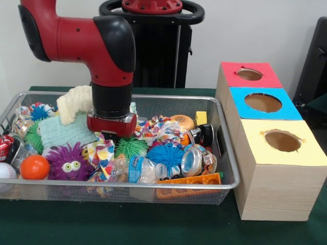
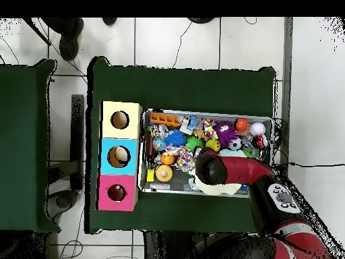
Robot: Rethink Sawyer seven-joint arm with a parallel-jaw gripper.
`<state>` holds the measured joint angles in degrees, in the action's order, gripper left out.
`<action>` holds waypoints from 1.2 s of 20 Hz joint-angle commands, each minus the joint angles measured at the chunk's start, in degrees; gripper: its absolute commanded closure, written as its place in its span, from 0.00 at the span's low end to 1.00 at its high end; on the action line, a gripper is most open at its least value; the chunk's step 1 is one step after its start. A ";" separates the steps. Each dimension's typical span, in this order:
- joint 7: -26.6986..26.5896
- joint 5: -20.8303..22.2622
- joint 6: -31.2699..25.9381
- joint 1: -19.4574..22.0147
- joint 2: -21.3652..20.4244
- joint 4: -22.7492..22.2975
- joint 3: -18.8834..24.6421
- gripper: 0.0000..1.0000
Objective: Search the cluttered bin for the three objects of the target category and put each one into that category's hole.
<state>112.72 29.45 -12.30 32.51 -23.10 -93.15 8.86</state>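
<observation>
Gripper point(image 1: 110, 137) low in bin point(image 1: 225, 122), fingers buried in clutter, open or closed: cannot tell. Green spiky ball point(image 1: 131, 147) just right of it in front view, purple one point(image 1: 70, 162) left, nearer camera.

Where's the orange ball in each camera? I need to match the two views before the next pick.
Front view: the orange ball lies at the bin's lower left, beside the purple spiky toy.
Overhead view: the orange ball sits near the bin's upper right corner, left of a white ball.
Shared landmark: the yellow-topped box, on the side of the bin away from the ball.
</observation>
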 commanded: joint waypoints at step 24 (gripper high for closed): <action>-2.65 -5.48 -4.31 8.84 8.85 -10.42 -1.68 1.00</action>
<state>112.72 19.75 -9.65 36.20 -23.62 -101.06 7.51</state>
